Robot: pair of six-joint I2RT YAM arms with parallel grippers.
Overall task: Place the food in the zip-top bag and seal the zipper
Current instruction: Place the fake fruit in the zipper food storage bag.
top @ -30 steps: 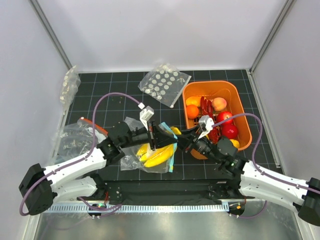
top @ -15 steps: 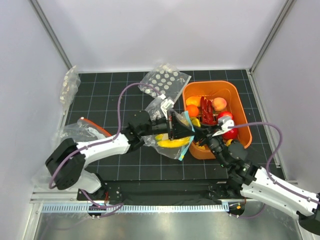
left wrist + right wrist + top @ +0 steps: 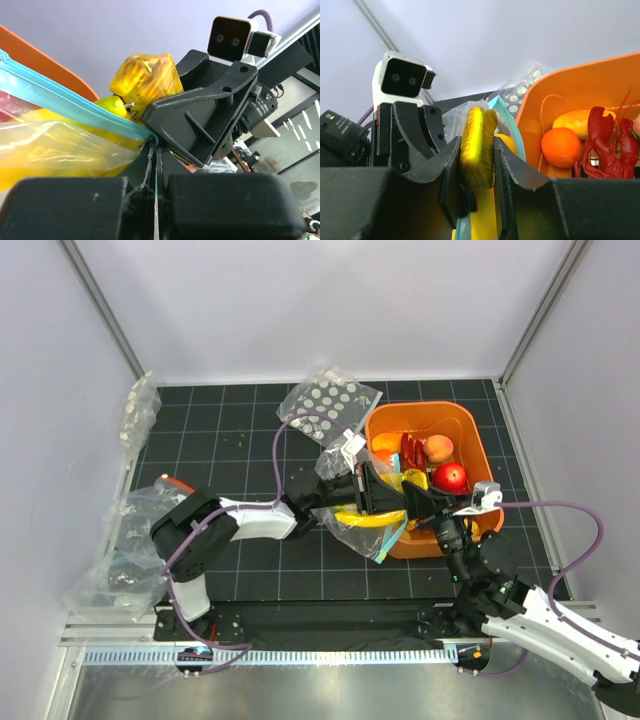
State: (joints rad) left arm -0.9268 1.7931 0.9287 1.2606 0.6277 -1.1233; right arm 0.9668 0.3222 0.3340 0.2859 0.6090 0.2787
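Note:
My left gripper (image 3: 372,498) (image 3: 154,150) is shut on the mouth edge of the clear zip-top bag (image 3: 350,532) and holds it up against the orange basket's near-left corner. The yellow banana bunch (image 3: 358,520) (image 3: 50,150) lies inside the bag. The light-blue zipper strip (image 3: 75,107) (image 3: 507,125) runs along the mouth. My right gripper (image 3: 414,502) (image 3: 476,150) is shut on a yellow mango-like piece (image 3: 477,125) (image 3: 145,80) right at the bag's mouth, facing my left gripper. A small round orange (image 3: 561,146) (image 3: 385,457) sits in the basket.
The orange basket (image 3: 470,425) also holds red apples (image 3: 450,477), a red lobster and a yellow-orange fruit (image 3: 575,122). A clear bag with white dots (image 3: 328,405) lies left of the basket, at the back. More clear bags lie at the left (image 3: 140,525) and far left (image 3: 140,410).
My left arm has carried the bag with the banana bunch to the right and back, up to the basket. My right gripper has moved right and back with it, still facing the bag's mouth.

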